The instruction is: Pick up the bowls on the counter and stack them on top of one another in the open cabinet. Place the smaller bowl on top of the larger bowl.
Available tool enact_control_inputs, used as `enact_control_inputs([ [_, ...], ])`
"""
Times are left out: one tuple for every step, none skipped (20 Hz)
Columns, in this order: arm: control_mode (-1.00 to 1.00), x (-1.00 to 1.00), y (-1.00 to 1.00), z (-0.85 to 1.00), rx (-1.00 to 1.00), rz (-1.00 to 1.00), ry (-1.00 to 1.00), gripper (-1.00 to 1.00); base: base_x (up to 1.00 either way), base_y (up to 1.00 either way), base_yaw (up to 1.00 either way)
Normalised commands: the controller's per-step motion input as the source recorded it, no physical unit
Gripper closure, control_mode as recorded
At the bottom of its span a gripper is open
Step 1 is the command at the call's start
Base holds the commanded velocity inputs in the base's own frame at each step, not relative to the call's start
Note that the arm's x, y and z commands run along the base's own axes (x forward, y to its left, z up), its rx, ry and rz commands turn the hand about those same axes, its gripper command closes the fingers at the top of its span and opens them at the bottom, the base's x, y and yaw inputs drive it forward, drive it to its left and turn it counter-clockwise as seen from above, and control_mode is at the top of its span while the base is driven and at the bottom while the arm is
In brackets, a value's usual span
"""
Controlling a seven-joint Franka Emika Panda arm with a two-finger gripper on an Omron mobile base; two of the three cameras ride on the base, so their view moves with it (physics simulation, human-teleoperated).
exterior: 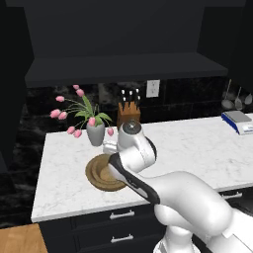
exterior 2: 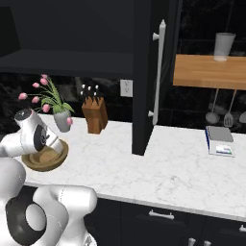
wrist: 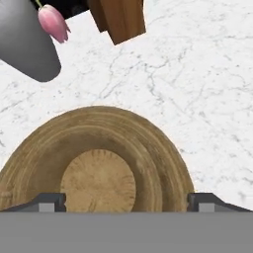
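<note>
Marble first: white tabletop with grey veins, running wide over dark navy drawers with silver handles, and a strip of wooden floor showing at the lower left of the left base view. Above it hangs the open cabinet, nearly black, its wide flat shelf stretched across the wall; in the right base view a tall dark door edge with a silver handle stands beside it. Behind everything, a dark backsplash with a white outlet.

Along the back of the tabletop sits a grey vase of pink tulips, and next to it a wooden knife block. Far right, a blue and white scale, utensils hanging above it, and a wooden shelf carrying a glass.

Now the action: the larger bowl lies upright on the tabletop near its front left corner, mouth facing up, just in front of the vase. It's round, so no long axis to call. The smaller bowl can be made out inside it.

The hand hovers right over the bowl, looking straight down into it, fingertips spread wide apart across the bowl, released, grasping nothing.
</note>
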Motion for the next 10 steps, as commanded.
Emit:
enact_control_inputs([
  [-1.00,0.00,-0.71,-0.07,0.01,0.01,0.08,-1.00,0.00,0.00,0.00],
  [-1.00,0.00,-0.65,0.00,0.00,0.07,0.00,-1.00,0.00,0.00,0.00],
  [-1.00,0.00,-0.74,-0.07,0.15,0.12,0.01,-1.00,0.00,0.00,0.00],
  [-1.00,0.00,-0.41,-0.33,0.09,0.14,0.06,-1.00,0.00,0.00,0.00],
  [-1.00,0.00,-0.41,-0.18,0.10,0.14,0.06,-1.00,0.00,0.00,0.00],
  [-1.00,0.00,-0.26,-0.11,0.07,0.10,0.09,-1.00,0.00,0.00,0.00],
  [-1.00,0.00,-0.19,-0.04,0.04,0.08,0.09,-1.00,0.00,0.00,0.00],
  [-1.00,0.00,-0.09,-0.03,0.01,0.09,0.07,-1.00,0.00,0.00,0.00],
  [-1.00,-0.06,0.00,-0.17,0.00,0.08,0.07,-1.00,0.00,0.00,0.00],
  [-1.00,-0.21,0.00,-0.32,0.00,0.05,0.04,-1.00,0.00,0.00,0.00],
])
